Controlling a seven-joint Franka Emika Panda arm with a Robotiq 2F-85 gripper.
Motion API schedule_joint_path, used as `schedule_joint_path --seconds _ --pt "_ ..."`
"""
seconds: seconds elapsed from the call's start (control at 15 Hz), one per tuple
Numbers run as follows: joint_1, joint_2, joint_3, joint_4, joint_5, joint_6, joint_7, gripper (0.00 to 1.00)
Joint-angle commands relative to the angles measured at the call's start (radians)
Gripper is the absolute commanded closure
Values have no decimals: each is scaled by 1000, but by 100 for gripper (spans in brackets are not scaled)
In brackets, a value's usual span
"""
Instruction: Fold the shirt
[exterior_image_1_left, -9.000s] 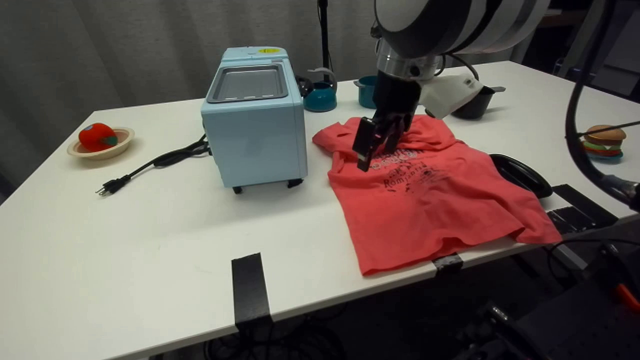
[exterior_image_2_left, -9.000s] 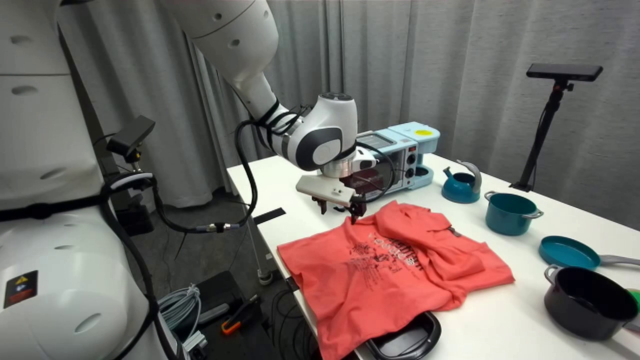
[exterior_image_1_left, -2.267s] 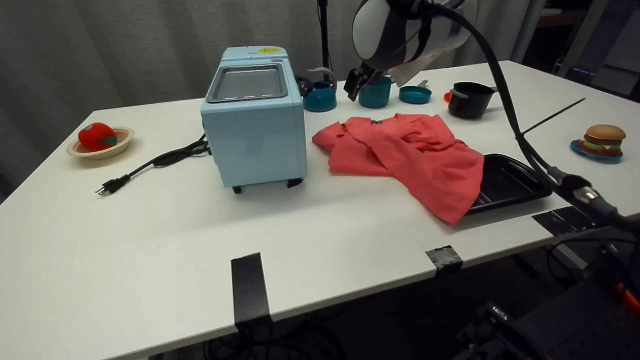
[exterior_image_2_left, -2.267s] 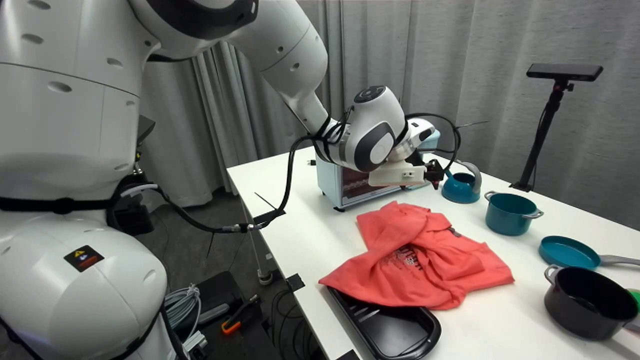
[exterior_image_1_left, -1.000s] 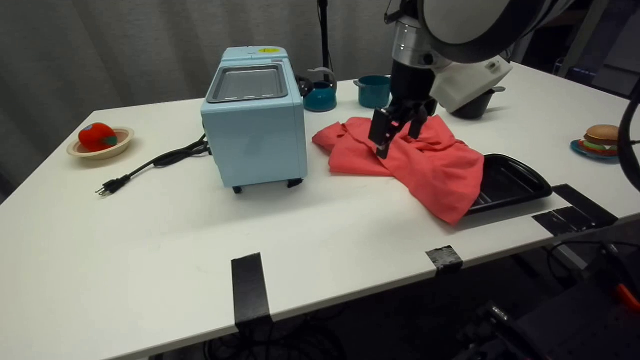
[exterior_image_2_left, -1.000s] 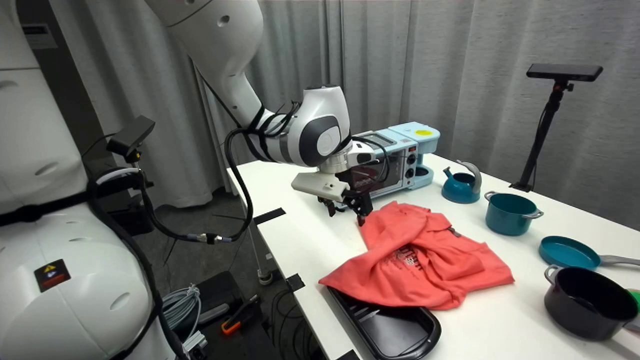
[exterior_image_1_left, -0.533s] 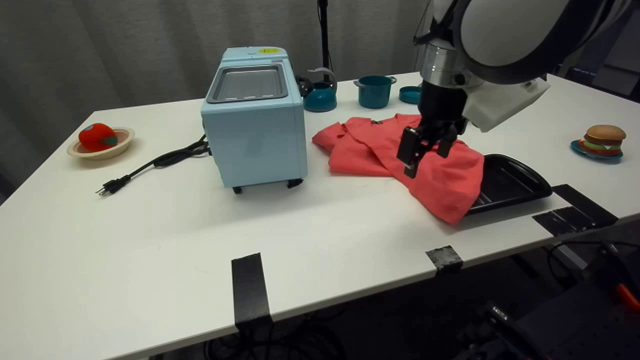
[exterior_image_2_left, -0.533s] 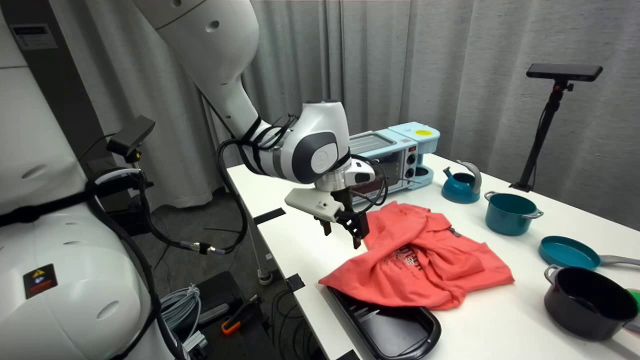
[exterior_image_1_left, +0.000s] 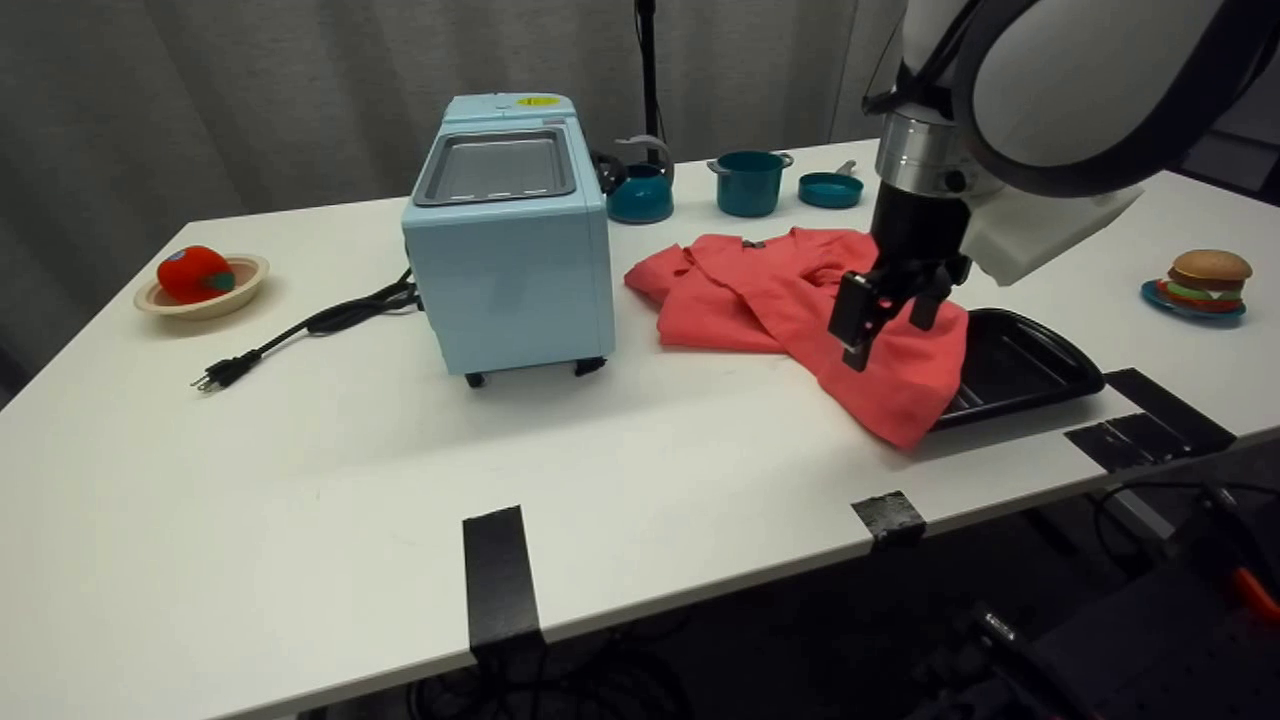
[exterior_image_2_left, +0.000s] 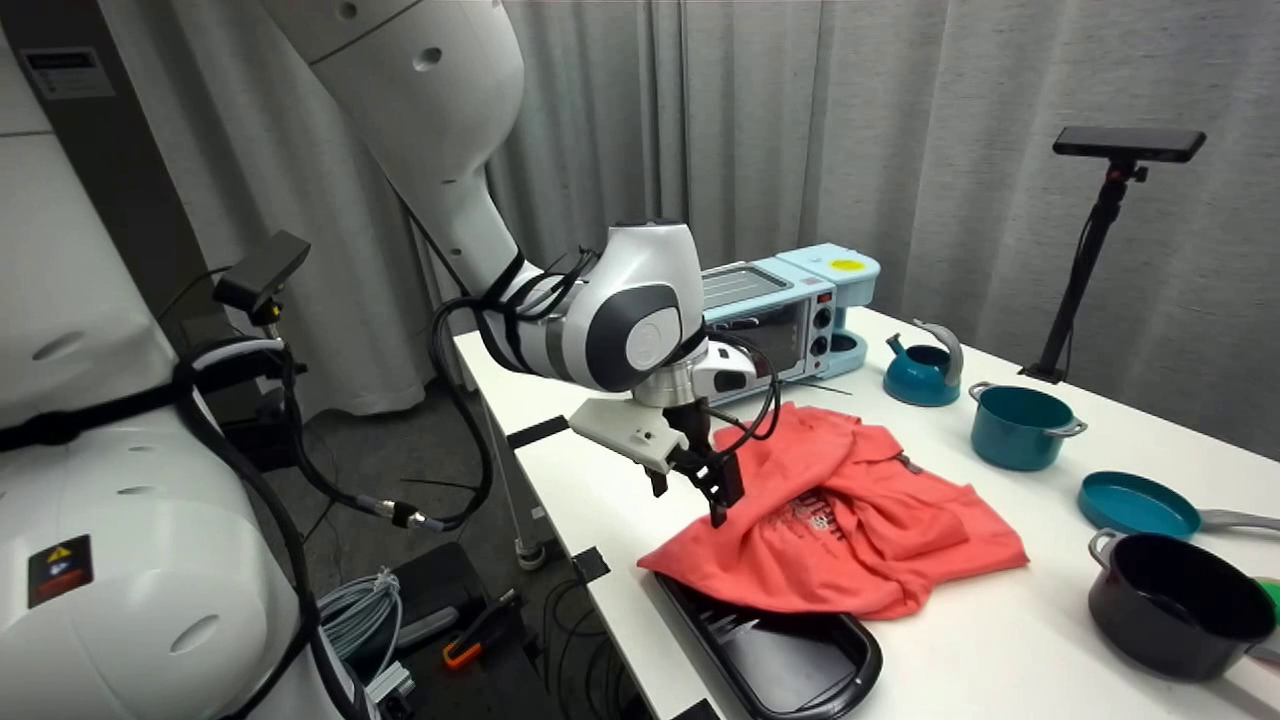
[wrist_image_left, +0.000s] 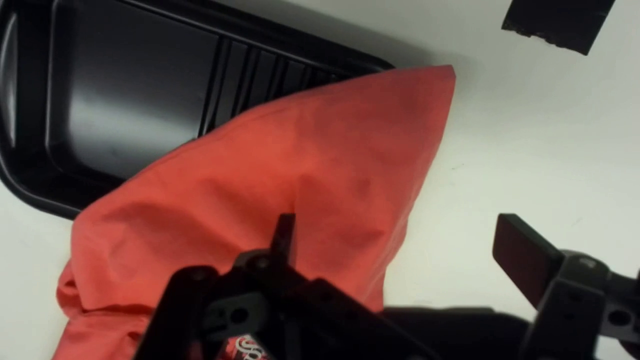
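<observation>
Filling much of both exterior views, the white table (exterior_image_1_left: 330, 500) carries the shirt (exterior_image_2_left: 870, 525), rumpled and partly turned over on itself; its loose flap's (wrist_image_left: 300, 150) long axis slants, in the wrist view, from lower left to upper right. The light-blue appliance (exterior_image_1_left: 510, 285) stands near it; the black tray (exterior_image_2_left: 800, 660) lies partly under the flap. The claw (wrist_image_left: 397, 222) hangs at the flap's side edge, jaws spread and pinching nothing. The coming move seems to turn on that edge: in the wrist view it passes between one finger (wrist_image_left: 283, 237) over cloth and the other finger (wrist_image_left: 522, 255) over tabletop, with the shirt's bulk to the left. Whether either touches, I cannot tell. Ahead lies the pointed corner (wrist_image_left: 430, 87), aimed toward the tape (exterior_image_1_left: 890, 518) at the table's rim; catching it probably needs a shift forward, then lowering. With the printed lettering (exterior_image_2_left: 812, 515) showing, the fold looks partial.
</observation>
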Motion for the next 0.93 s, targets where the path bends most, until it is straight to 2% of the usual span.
schedule_joint_path --seconds 0.0,0.27,0.53,0.6,0.73,0.87 --pt "-22 40 19 -8 4 88 -5 0" --pt "-13 101 14 1 -10 166 -4 0" --pt "-2 140 9 2 -1 192 -7 2" --pt "-3 143 12 1 13 190 -13 26" --pt "-5 148 15 -1 29 191 -17 31" --pt "-3 149 10 0 25 188 -13 47"
